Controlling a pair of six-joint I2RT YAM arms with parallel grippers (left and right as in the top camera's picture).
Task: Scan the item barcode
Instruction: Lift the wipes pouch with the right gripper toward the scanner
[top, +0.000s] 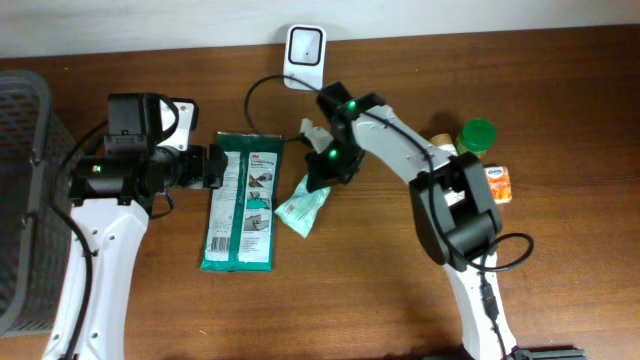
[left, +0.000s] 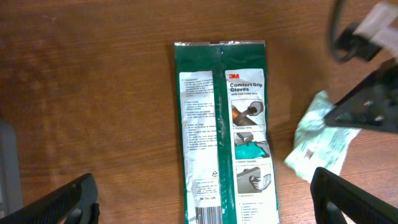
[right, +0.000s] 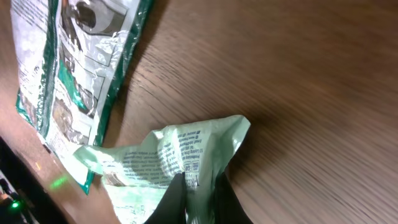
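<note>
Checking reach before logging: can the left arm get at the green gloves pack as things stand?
Probably yes. The left gripper hovers open at the edge of the gloves pack, whose face lies uncovered; the right gripper, shut on the pale pouch, sits off to one side.

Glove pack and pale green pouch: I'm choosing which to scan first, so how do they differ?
Colour: the glove pack is dark green with white panels; the pale green pouch is mint. Size: the glove pack is longer than the pouch. State: the glove pack lies flat and untouched; the pouch is crumpled, pinched by the right gripper, jaws shut. Both are printed packets on the table.
</note>
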